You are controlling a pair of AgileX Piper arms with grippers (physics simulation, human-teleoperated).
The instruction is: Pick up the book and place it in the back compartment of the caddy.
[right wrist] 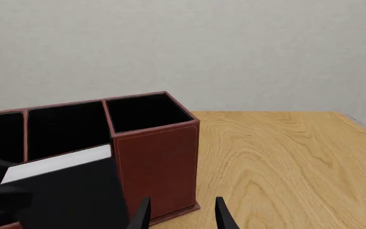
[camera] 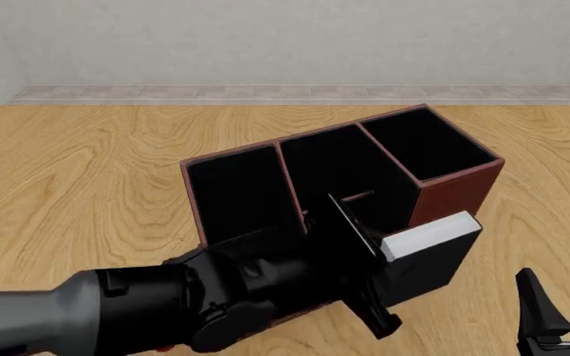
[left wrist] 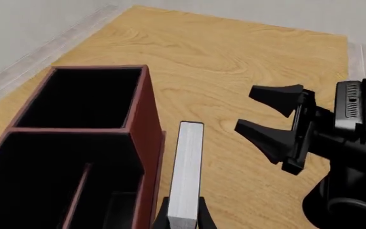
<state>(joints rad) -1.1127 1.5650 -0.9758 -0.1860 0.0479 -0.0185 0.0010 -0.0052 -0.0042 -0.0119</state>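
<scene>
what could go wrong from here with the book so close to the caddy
1. The left gripper holds the book beside the caddy, outside its wall, not over any cell. Lowering from here would likely land it on the table or catch the rim.
2. The back compartment looks narrow and sits next to the divider, so a tilted book might jam on a partition.
3. The right gripper hangs open nearby; a sideways swing could hit it.
</scene>
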